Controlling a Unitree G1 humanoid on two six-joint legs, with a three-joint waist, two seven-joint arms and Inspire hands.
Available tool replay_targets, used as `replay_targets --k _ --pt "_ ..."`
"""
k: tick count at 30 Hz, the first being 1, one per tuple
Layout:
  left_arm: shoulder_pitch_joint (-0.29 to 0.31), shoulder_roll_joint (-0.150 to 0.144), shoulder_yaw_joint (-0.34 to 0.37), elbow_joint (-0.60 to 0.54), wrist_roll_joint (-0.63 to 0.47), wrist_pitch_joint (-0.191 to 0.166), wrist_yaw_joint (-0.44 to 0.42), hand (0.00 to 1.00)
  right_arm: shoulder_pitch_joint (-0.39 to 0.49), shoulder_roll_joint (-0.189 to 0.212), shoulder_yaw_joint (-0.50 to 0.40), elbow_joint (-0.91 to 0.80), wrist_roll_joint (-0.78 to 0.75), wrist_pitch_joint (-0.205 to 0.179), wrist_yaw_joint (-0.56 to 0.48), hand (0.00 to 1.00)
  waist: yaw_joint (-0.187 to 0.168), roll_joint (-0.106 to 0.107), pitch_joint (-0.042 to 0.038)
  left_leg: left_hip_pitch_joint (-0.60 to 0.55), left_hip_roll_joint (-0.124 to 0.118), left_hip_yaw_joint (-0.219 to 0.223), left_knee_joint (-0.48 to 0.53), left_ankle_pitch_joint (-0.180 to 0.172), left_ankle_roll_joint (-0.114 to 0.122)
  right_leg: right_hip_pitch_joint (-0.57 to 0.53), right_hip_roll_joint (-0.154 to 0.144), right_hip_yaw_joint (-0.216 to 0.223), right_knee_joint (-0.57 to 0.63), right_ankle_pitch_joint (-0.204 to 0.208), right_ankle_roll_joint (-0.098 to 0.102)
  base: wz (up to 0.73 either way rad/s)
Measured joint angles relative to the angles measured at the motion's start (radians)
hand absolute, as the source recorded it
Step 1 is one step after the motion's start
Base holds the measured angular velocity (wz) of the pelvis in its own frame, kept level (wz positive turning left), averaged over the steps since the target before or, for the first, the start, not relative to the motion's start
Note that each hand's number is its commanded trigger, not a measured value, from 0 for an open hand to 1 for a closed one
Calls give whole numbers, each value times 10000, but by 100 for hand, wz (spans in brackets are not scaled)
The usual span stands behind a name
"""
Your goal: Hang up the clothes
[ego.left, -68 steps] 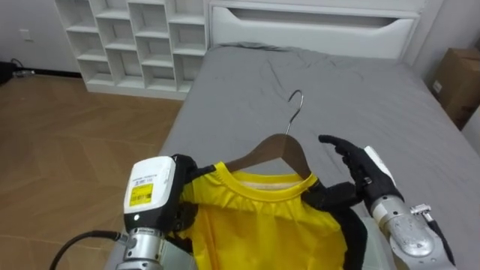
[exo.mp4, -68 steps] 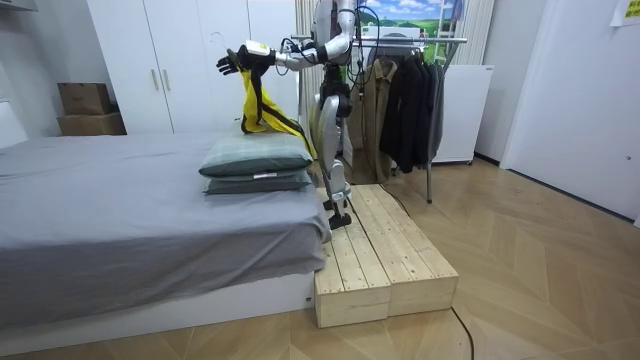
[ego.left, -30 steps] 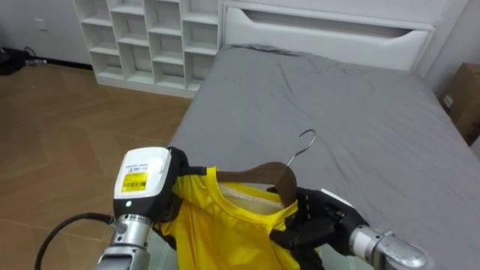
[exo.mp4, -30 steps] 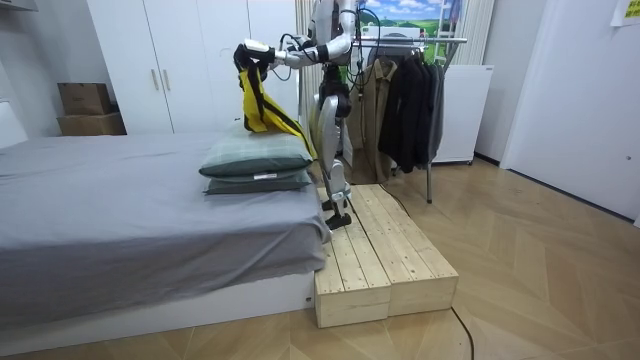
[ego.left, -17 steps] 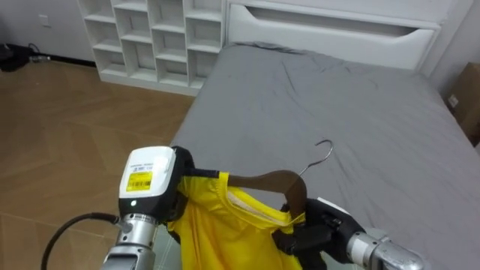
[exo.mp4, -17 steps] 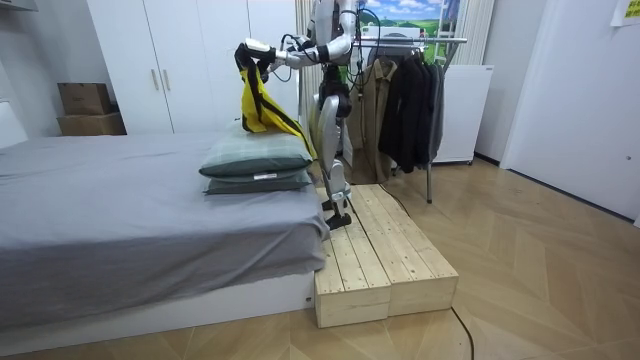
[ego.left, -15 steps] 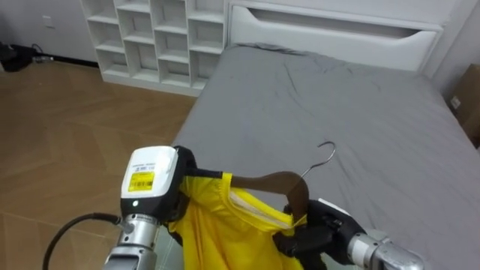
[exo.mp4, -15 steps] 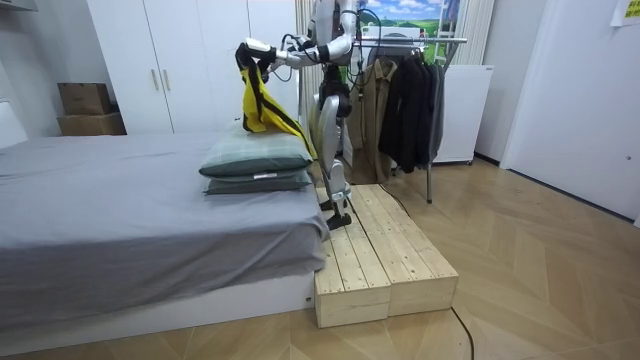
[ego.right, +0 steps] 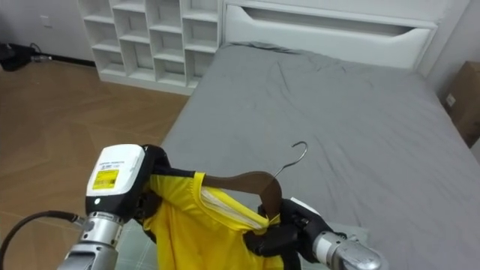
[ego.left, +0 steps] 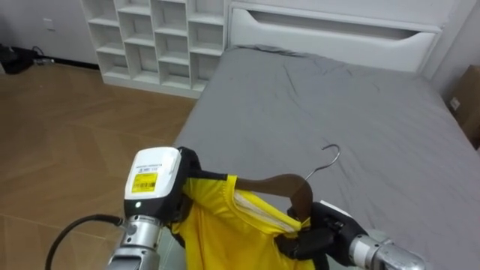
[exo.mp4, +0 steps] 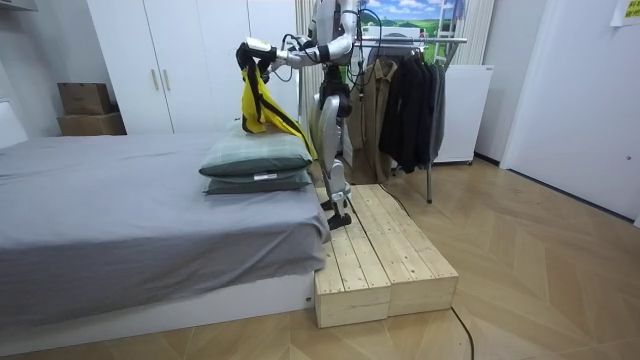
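Right robot hand clamped on hanger arm, hook free above it for the rail; left robot hand grips shirt shoulder, probably stopping slip-off

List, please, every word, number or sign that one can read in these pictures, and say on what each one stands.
Nothing can be read here.
Yellow sticker at the back of the left hand: dark print, too small to read.
Yellow sheet on the wall, room view's upper right: too small to read.
Yellow shirt and wooden hanger: no print seen.
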Motion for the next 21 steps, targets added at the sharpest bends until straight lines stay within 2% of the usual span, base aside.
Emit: replay_targets --k 3,13,21 --pt "0 -39 1 0 -322 -49 44 0 0 -16 0 0 -24 0 -21 100 -29 13 0 1 0 0 -3 0 0 21 -5 -22 0 0 0 0" --pt "2 -64 1 130 -338 -48 38 0 -126 -64 -27 -42 -607 0 -217 100 -298 29 -3 -6 -2 -3 6 0 0 13 -4 -10 5 0 0 0" --pt "3 -75 -28 411 -336 -53 15 0 -232 -135 -29 -72 -806 0 -305 100 -295 52 -16 3 -1 5 16 0 0 15 -10 -7 12 0 0 0"
